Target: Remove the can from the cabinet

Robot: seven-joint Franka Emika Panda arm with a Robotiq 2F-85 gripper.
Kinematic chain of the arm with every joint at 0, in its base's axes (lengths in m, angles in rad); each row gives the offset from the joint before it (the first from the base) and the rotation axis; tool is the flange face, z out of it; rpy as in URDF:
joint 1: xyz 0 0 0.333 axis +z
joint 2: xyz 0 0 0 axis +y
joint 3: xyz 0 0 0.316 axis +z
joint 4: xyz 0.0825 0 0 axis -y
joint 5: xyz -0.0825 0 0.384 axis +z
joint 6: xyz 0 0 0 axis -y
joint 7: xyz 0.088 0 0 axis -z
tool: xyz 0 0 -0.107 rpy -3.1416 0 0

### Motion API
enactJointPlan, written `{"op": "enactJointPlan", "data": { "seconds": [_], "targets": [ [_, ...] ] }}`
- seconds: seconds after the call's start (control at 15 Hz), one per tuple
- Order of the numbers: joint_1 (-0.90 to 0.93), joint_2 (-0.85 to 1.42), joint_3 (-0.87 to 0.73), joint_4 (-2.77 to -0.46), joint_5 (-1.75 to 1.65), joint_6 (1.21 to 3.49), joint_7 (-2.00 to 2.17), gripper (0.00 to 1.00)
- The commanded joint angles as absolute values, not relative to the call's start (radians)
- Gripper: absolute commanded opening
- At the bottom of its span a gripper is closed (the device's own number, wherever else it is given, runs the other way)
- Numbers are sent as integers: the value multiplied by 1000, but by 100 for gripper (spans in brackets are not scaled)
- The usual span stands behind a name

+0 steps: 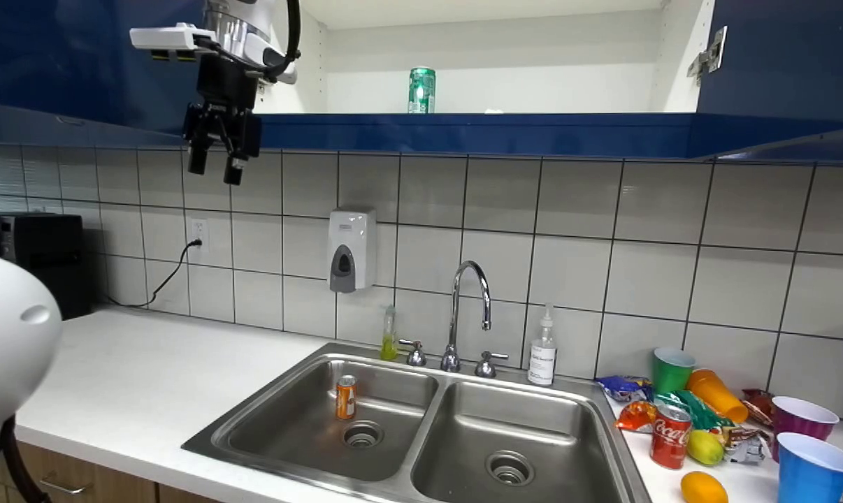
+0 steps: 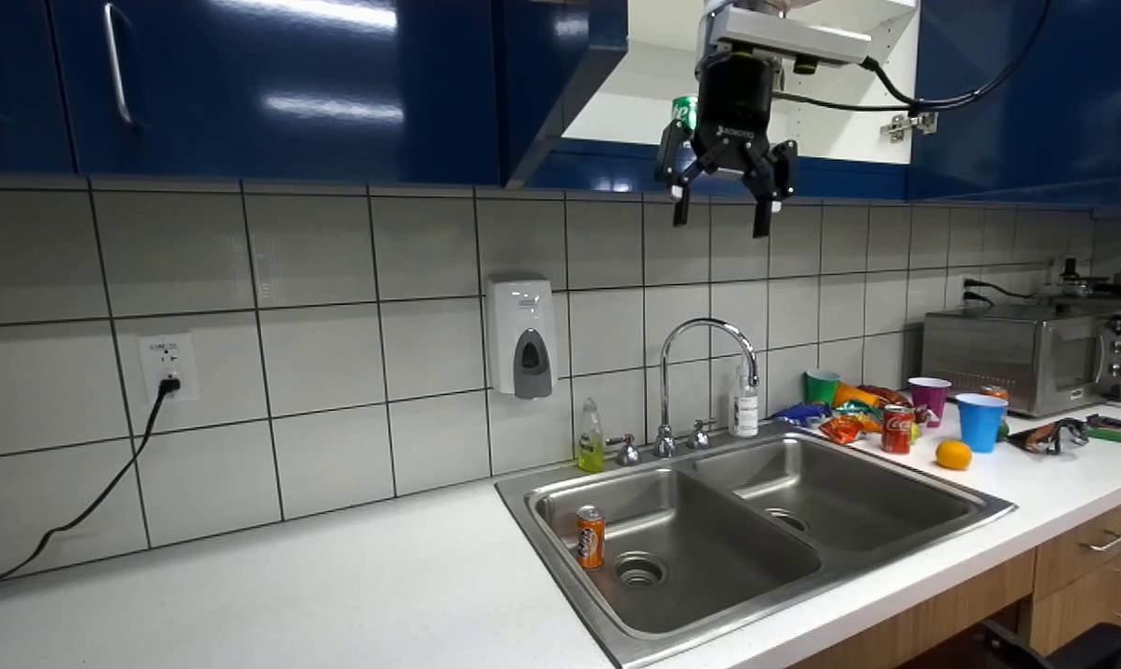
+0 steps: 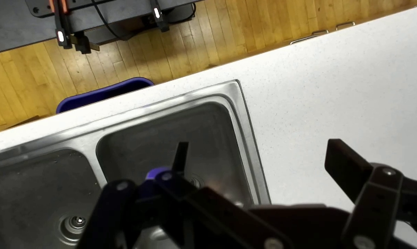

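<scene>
Exterior views: green drink can (image 1: 421, 89) upright in open blue wall cabinet (image 1: 477, 133)

The Robotiq gripper (image 2: 721, 221) points down in front of the cabinet, clear of the can, its jaws released and spread wide. In an exterior view it hides part of the can (image 2: 684, 110). Wrist view looks past the jaws onto the steel double sink (image 3: 243, 138) and white tabletop (image 3: 319, 97). An orange soda can (image 2: 590, 536) stands in one basin, near its drain (image 2: 640, 570). Beside the sink, a red Coca-Cola can (image 1: 670, 436), snack bags (image 1: 625, 388) and cups (image 1: 809, 475) crowd the tabletop.
</scene>
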State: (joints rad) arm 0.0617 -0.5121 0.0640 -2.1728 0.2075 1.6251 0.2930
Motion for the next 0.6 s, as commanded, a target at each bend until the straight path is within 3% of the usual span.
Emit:
{"op": "enactJointPlan", "data": {
  "seconds": [0.0,0.53],
  "targets": [
    [34,-536,38,-2157,188,1558,221,100],
    [-7,-536,-1,-2127,97,1501,150,100]
  ]
}}
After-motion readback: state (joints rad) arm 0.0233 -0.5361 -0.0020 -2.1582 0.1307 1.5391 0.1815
